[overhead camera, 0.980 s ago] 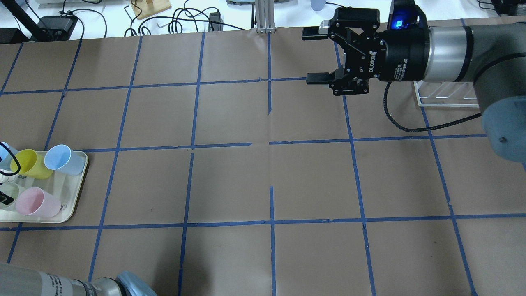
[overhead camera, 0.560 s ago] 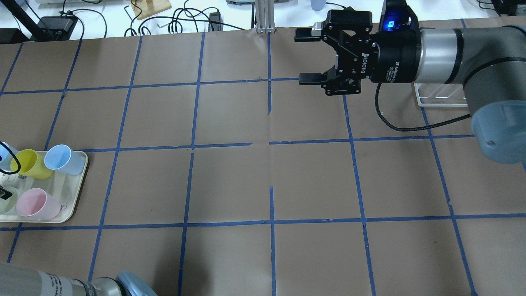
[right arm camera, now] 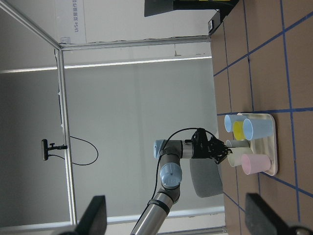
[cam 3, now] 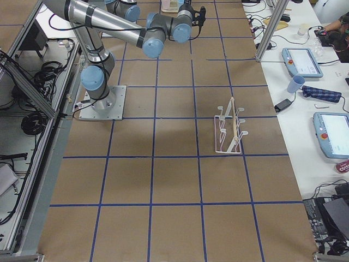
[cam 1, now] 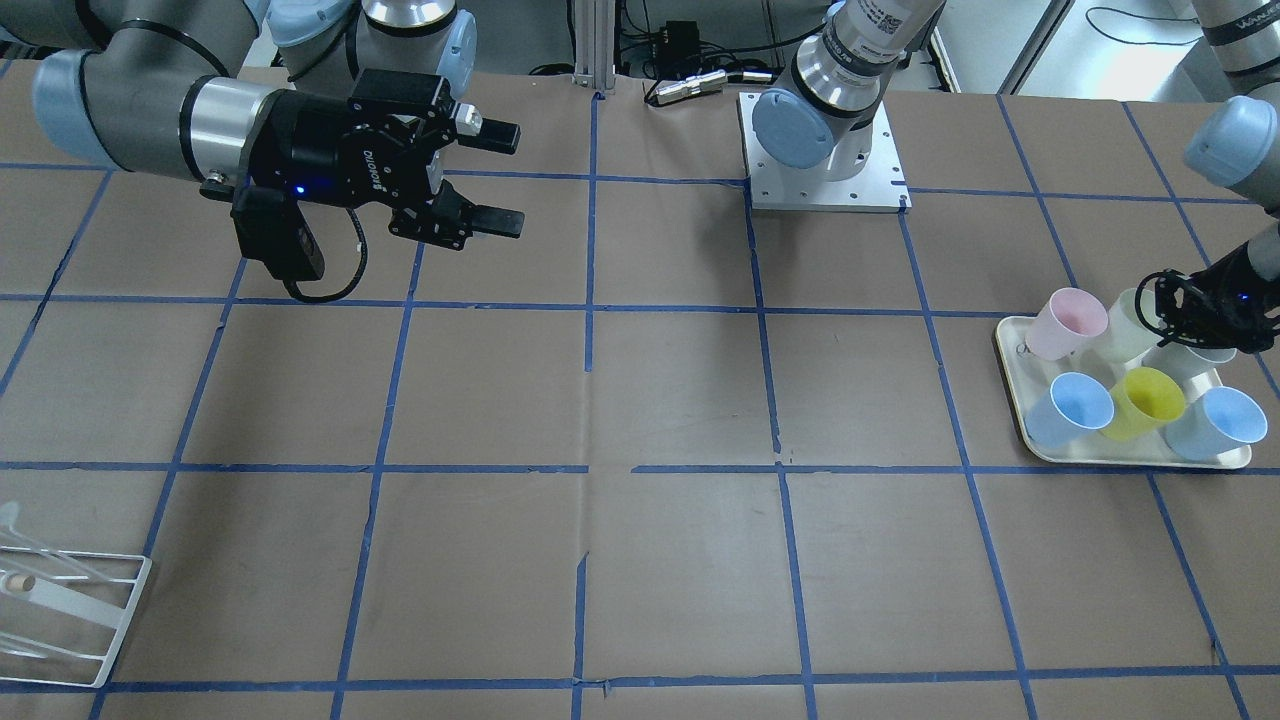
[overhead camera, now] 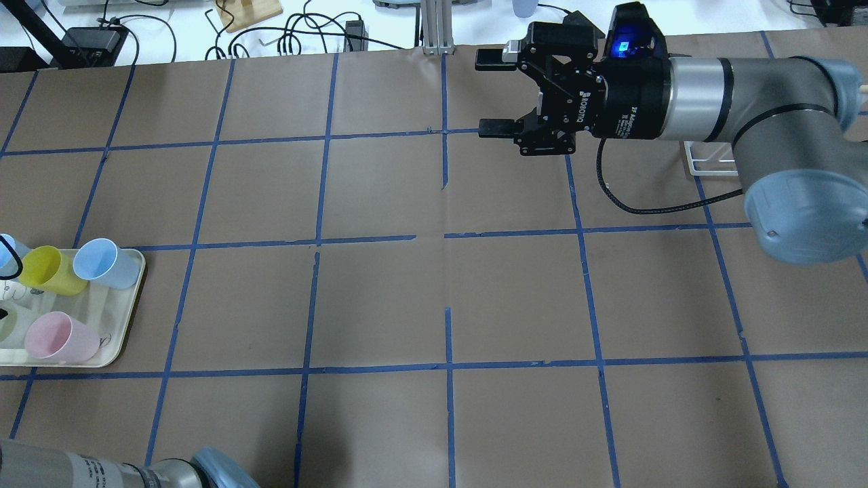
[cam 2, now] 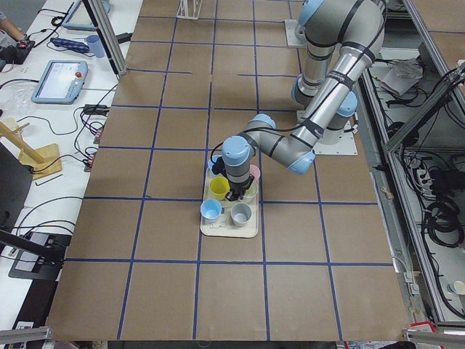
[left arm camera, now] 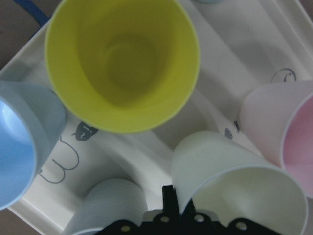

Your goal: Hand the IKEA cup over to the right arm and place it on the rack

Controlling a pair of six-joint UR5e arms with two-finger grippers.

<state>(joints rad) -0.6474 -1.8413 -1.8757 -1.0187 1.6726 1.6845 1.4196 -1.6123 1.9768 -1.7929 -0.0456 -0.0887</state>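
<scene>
You've got R arm [overhead camera: 746, 102] stretched level over table [overhead camera: 380, 298]. R gripper [overhead camera: 487, 93] is spread wide, nothing btwn fingers. Rack [cam 3: 232, 126] well apart from it. L gripper [cam 1: 1178, 312] is down in tray [cam 1: 1120, 455]. IKEA cup [left arm camera: 230, 181] upright, its rim gripped btwn fingers.

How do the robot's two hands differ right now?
The right gripper lies sideways above the table; the left gripper points down into the tray. The right gripper's jaws stand wide open and empty; the left gripper's sit at the pale cup, gripping its rim. Both are black and two-fingered.
</scene>
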